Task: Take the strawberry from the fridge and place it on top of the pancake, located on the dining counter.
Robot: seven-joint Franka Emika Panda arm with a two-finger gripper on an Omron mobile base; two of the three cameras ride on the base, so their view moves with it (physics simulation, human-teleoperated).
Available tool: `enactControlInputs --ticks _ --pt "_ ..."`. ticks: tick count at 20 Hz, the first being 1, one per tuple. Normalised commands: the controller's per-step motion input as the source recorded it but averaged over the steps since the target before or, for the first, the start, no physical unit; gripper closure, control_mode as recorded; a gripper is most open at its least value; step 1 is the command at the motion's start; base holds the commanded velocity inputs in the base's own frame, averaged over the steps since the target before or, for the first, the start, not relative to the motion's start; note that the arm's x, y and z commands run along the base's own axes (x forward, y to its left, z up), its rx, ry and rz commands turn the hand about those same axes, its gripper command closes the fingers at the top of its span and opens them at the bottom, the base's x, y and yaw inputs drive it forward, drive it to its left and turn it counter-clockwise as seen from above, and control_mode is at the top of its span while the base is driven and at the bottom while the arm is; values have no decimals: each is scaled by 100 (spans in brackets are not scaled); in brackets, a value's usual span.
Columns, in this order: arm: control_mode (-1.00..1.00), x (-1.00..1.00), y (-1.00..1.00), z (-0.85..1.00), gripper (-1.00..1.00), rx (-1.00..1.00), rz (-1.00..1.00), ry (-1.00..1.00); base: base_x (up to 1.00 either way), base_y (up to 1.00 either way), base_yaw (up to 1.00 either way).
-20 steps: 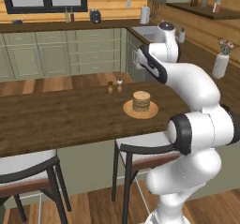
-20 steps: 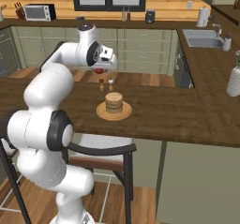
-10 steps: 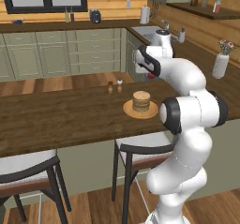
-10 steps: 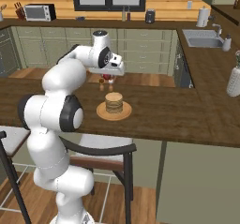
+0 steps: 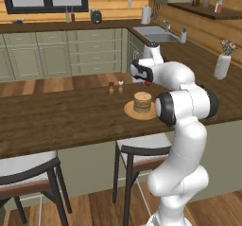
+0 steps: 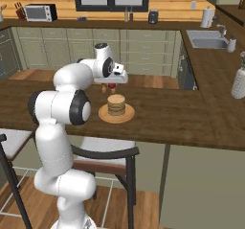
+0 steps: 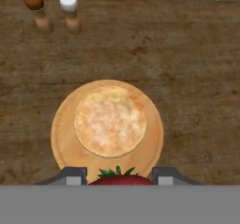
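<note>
Gripper is closed on the strawberry, w/ the red fruit and its green leaves sitting between the two finger tips at the bottom of the hand view. In the left base view the gripper hangs above the counter, just behind and over the pancake; a red spot of the strawberry shows at its tip. Same from the right base view: gripper over the far side of the pancake, strawberry red under the hand, not touching the stack.

Pancake sits on a round orange-tan plate, stack approx centred on it, seen from straight above in the hand view. Plate rests flat on the dark wood counter.

Two small shakers stand beyond the plate, side by side: brown-topped one and white-topped one. In the left base view they stand left of the gripper, apart from the plate.

Stool is tucked under the counter edge by the robot.
</note>
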Motion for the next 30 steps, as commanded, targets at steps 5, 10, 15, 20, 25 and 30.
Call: enactControlInputs --ticks 5,10,15,20,25,30 --pt "-100 9 0 -41 100 5 0 0 0 0 0" --pt "-100 25 -4 -55 100 10 0 1 0 0 0" --pt "-100 35 0 -11 100 0 0 0 0 0 0" --pt "-100 20 0 -18 100 0 0 0 0 0 0" --pt "-100 0 0 -42 100 0 0 0 0 0 0" --pt "-100 0 0 -33 100 0 0 0 0 0 0"
